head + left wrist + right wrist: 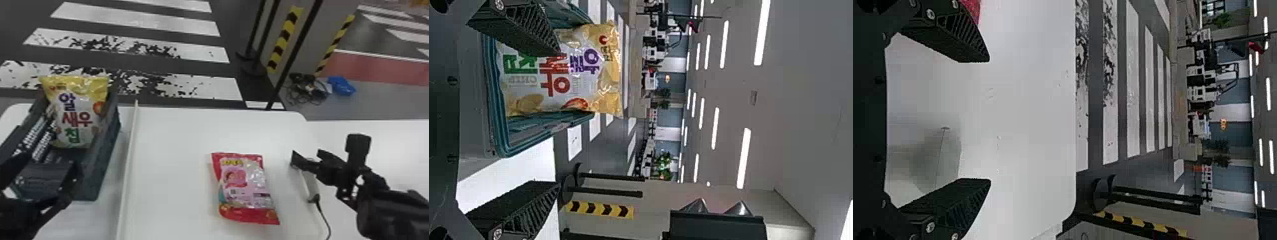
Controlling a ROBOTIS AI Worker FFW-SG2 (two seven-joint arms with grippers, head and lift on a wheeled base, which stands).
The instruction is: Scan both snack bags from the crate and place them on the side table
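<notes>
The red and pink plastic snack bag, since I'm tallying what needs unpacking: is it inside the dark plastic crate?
No, the red and pink bag lies on the white table, right of the dark crate.

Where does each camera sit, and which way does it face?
Left wrist: on that wrist, looking past the left gripper over crate and yellow bag.
Right wrist: on that wrist, looking past the right gripper across the table.
Head: on the head, facing forward and down at the table; both grippers show.
Head and left wrist views share the crate and yellow bag.
</notes>
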